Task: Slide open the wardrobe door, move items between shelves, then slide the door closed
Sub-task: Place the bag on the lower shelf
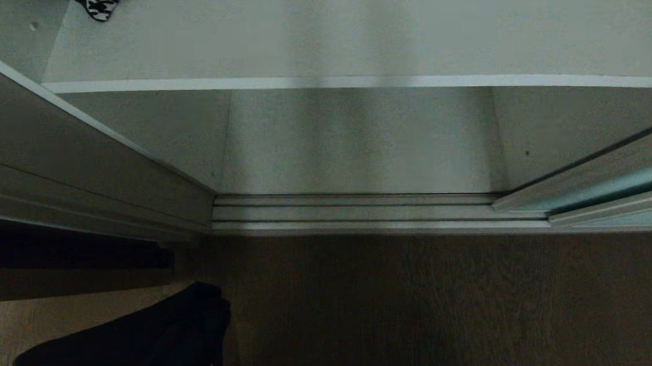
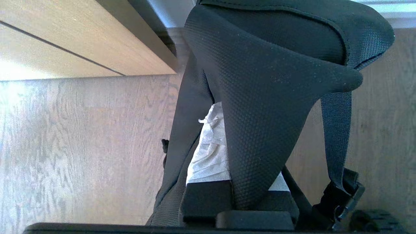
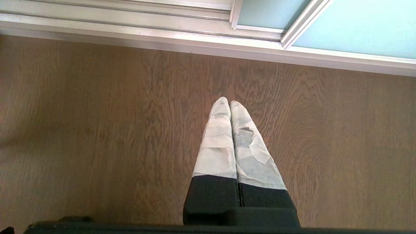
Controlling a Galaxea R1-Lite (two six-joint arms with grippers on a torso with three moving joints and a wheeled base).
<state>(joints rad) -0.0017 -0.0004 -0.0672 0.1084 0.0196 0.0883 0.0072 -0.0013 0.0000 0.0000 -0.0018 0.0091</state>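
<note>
The sliding wardrobe door (image 1: 622, 190) of pale aqua glass stands slid to the right, so the wardrobe is open. A houndstooth piece (image 1: 102, 4) lies at the far left of the upper grey shelf (image 1: 351, 31). The lower shelf (image 1: 357, 142) beneath it is bare. At the lower left of the head view a black strappy bundle (image 1: 128, 344) hangs over the floor. My left gripper (image 2: 234, 130) is shut on this bundle (image 2: 269, 97), its taped fingers (image 2: 208, 156) partly hidden by the mesh cloth and straps. My right gripper (image 3: 230, 102) is shut and empty above the floor, near the door (image 3: 357, 26).
A ribbed silver floor track (image 1: 361, 210) runs along the wardrobe's front. A light wooden cabinet front (image 2: 65, 39) stands left of the opening. Brown wood floor (image 3: 97, 130) lies before the wardrobe. A plastic buckle (image 2: 344, 198) dangles from the bundle's strap.
</note>
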